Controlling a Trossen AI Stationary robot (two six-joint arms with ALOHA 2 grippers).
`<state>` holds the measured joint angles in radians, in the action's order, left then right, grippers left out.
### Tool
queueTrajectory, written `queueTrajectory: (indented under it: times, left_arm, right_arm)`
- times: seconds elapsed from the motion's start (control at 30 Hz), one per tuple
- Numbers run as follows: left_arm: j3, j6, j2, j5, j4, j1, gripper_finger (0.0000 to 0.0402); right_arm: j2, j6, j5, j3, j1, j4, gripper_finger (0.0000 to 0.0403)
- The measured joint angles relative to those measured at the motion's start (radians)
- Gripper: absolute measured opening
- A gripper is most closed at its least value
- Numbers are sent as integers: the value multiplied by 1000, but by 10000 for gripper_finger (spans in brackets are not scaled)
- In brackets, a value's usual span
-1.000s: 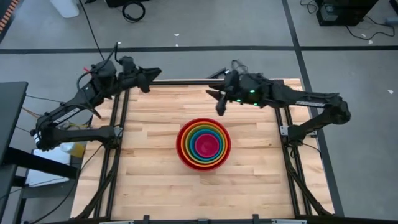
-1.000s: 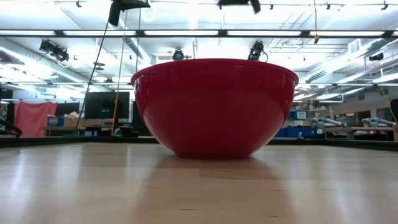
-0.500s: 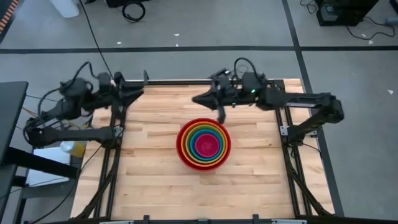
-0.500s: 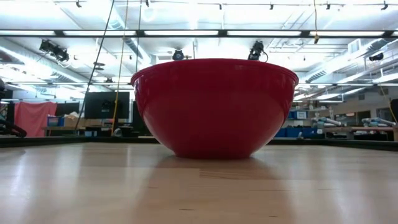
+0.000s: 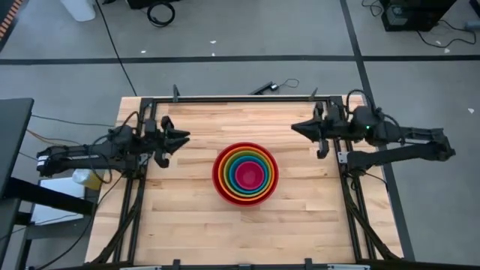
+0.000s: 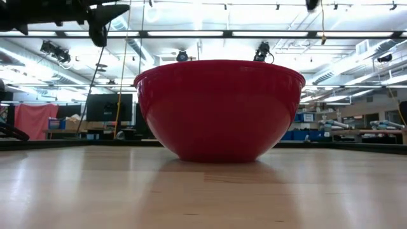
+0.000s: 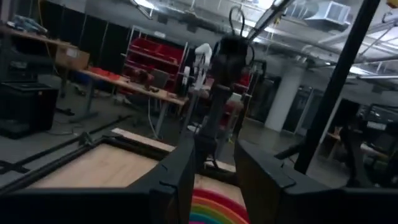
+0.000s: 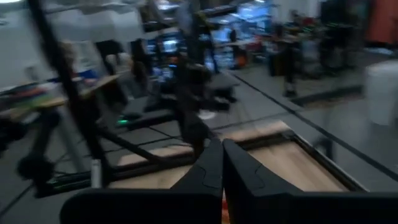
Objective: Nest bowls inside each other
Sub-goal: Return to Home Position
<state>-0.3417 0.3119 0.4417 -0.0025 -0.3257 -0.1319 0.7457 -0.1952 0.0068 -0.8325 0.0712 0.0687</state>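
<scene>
The bowls [image 5: 246, 174] sit nested at the table's middle: red outermost, then orange, yellow-green and blue, with magenta innermost. The red bowl [image 6: 219, 111] rests on the wood by its base; the low view shows only this bowl. My left gripper [image 5: 182, 138] hovers open by the table's left edge, pointing toward the bowls, whose rims [image 7: 214, 210] show between its fingers [image 7: 177, 177]. My right gripper [image 5: 295, 127] hovers shut near the far right, pointing toward the table's left. Neither touches a bowl.
A black metal frame [image 5: 240, 97] runs along the table's far edge and down both sides. Bare wood [image 5: 247, 232] lies all round the bowls. In the low view a dark arm part [image 6: 95, 16] hangs at the upper left, above the red bowl's rim.
My right arm has drawn back from the table's far middle. My left gripper has gone down and toward the near edge, ending still high by the left side. My right gripper has pulled back toward the right edge. The bowls have stayed where they were.
</scene>
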Motion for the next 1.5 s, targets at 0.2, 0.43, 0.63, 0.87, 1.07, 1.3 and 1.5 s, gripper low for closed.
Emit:
queueTrajectory:
  times: [0.2,0.43,0.63,0.87,1.07,1.3,1.5]
  left_arm:
    - [125,-27,0,48,-72,45,116]
    - [221,-76,-92,-57,-114,42,116]
    - [209,-98,-201,-56,-24,5,116]
    - [210,-93,-385,-56,203,3,116]
    - [211,-122,-436,-75,330,3,116]
    - [223,-141,-439,-78,330,2,116]
    - [332,-72,-439,-84,111,0,117]
  right_arm:
    - [-204,-46,22,236,-22,-103,7]
    - [-403,-115,104,501,-72,-225,6]
    - [-555,-91,140,524,-44,-64,7]
    - [-720,-66,166,555,-25,48,7]
    - [-742,-122,116,653,-25,70,6]
    - [-744,-126,104,788,-25,-87,5]
    - [-743,-145,97,827,-25,-136,5]
